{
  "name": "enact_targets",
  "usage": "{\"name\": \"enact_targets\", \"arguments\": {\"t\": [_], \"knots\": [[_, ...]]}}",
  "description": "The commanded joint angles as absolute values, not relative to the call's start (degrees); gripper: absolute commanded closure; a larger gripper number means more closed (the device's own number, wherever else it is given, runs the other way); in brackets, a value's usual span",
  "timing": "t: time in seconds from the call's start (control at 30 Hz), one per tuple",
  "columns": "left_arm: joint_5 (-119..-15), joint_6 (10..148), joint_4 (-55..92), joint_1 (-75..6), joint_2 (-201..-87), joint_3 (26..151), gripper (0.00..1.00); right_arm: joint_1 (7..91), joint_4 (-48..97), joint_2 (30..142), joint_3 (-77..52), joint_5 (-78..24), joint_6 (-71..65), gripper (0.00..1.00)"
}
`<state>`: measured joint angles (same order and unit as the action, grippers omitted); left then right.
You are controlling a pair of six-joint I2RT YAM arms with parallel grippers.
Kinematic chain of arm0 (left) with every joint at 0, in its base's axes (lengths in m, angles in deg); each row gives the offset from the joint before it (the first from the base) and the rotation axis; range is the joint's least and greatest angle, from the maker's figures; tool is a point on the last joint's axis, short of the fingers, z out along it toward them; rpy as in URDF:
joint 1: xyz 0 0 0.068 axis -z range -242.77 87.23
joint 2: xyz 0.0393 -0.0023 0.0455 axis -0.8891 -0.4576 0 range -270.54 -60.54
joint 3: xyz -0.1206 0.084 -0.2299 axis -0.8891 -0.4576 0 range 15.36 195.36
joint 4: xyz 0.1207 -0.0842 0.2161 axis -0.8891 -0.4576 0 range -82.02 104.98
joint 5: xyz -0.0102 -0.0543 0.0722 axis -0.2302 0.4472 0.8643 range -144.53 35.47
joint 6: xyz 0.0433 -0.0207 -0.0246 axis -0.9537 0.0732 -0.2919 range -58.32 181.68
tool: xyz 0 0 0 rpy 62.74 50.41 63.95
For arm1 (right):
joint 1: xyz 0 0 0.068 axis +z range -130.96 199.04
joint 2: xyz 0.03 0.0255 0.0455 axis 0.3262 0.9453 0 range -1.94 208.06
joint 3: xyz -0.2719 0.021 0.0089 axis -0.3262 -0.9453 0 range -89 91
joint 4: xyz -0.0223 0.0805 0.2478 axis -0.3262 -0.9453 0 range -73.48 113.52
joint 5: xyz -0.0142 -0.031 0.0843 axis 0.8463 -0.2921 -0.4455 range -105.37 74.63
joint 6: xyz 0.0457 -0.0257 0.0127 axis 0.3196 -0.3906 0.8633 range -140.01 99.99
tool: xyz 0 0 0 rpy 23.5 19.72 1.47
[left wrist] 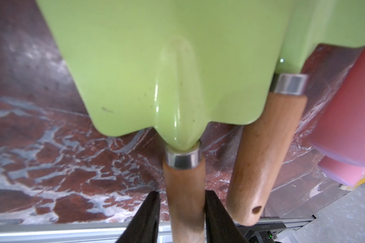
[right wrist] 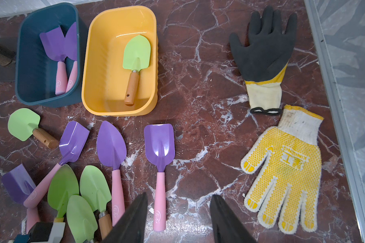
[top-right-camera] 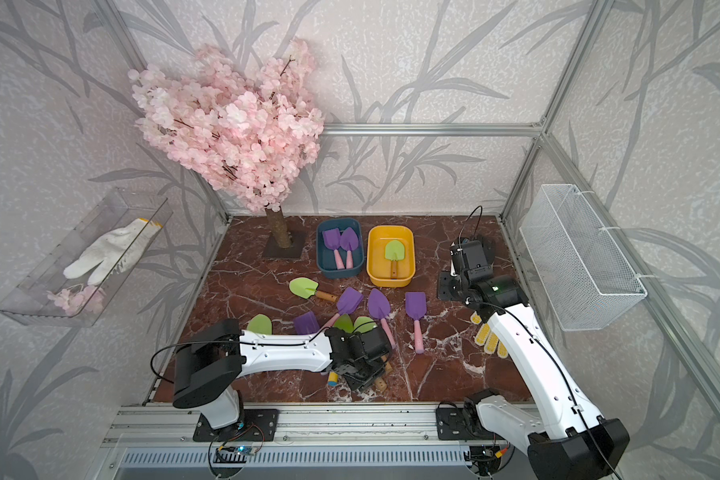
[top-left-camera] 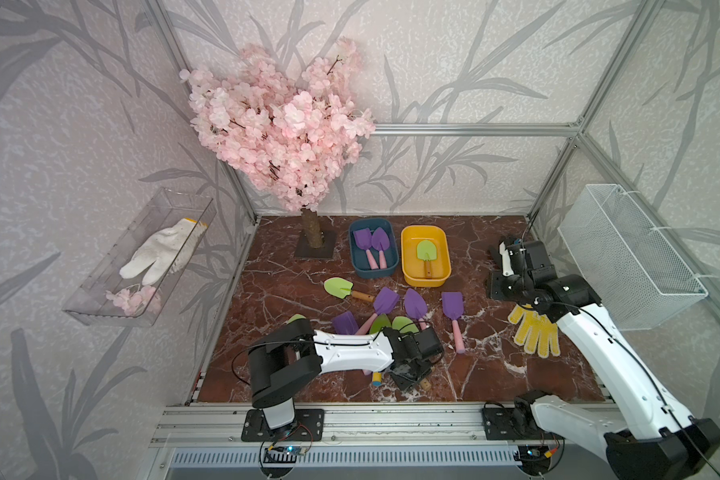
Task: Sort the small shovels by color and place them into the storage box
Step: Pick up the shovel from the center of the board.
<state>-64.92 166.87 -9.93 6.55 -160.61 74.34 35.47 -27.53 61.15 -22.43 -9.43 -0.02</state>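
The lime-green shovel (left wrist: 156,73) lies on the counter (top-left-camera: 495,374) at 6 o'clock from the yellow box (top-left-camera: 426,282). Its handle (left wrist: 184,181) is flanked by the left pincer (left wrist: 182,194), not yet clenched; it should be squeezed squarely, the neighbouring handle (left wrist: 261,147) left untouched.

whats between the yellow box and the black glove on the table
Nothing but bare marble tabletop. The stretch from the yellow box to the black glove holds no shovel or other item, as the right wrist view shows.
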Motion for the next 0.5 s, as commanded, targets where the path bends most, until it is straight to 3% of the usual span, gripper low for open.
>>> {"name": "enact_targets", "arguments": {"t": [0.0,0.47], "knots": [[-64.24,167.06,-10.81,6.32,-160.58,73.75,0.62,35.13,-27.24,60.87,-22.77,-9.33,-0.32,0.47],[-62.98,166.99,-12.3,6.36,-159.36,73.7,0.74,35.04,-27.11,60.64,-22.84,-9.36,-0.41,0.47]]}}
